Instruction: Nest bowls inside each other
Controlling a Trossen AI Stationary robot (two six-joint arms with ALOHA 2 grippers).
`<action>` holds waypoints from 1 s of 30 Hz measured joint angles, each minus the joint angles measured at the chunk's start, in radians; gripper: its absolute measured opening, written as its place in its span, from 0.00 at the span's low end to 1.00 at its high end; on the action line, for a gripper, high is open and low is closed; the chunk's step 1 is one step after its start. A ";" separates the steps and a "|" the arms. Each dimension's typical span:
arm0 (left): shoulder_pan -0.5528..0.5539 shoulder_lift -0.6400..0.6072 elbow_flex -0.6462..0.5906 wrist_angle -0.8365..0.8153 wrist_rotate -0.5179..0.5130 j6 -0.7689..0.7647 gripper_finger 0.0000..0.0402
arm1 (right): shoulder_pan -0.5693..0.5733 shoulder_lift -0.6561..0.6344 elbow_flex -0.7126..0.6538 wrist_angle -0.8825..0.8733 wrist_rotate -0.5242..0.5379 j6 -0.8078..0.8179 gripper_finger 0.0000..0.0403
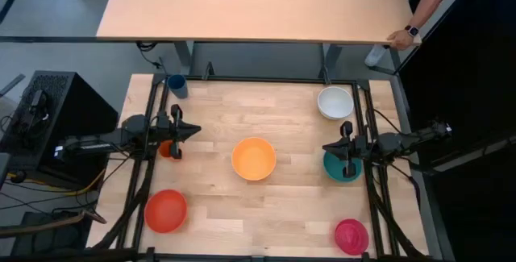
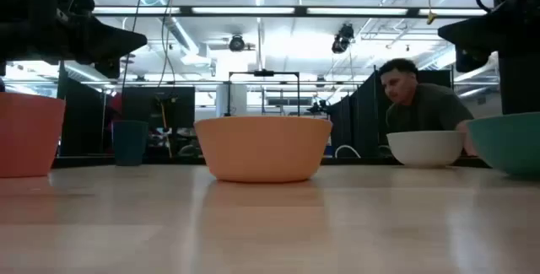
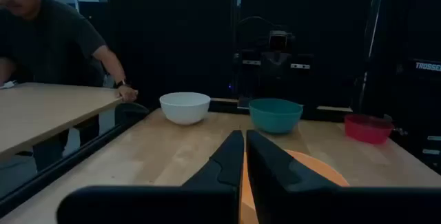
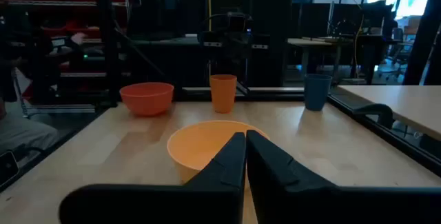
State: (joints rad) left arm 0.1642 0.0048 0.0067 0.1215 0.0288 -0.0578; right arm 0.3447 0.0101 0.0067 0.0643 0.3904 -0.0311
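Five bowls stand apart on the wooden table, each on its base: yellow-orange (image 1: 254, 158) in the middle, red-orange (image 1: 165, 210) near left, white (image 1: 334, 101) far right, teal (image 1: 342, 166) at the right, magenta-pink (image 1: 351, 235) near right. My left gripper (image 1: 194, 128) is shut at the table's left side, above the table and pointing toward the middle. My right gripper (image 1: 329, 147) is shut at the right side, above the teal bowl's left rim, pointing at the yellow-orange bowl (image 4: 207, 145). Neither touches a bowl.
A small dark blue cup (image 1: 176, 86) stands at the far left and a small orange cup (image 1: 168, 148) under my left arm. A person (image 2: 422, 105) stands behind the far right corner, hand (image 1: 401, 38) on a second table beyond.
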 joint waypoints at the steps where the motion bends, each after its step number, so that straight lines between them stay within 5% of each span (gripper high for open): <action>1: 0.000 0.000 0.000 0.000 0.000 0.000 0.01 | 0.000 0.000 0.000 0.000 0.000 0.000 0.00; 30: 0.000 0.000 0.000 0.000 0.000 0.000 0.01 | 0.000 0.000 0.000 0.000 0.000 0.000 0.00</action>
State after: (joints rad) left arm 0.1638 0.0051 0.0064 0.1215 0.0288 -0.0578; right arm 0.3450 0.0101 0.0067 0.0643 0.3904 -0.0311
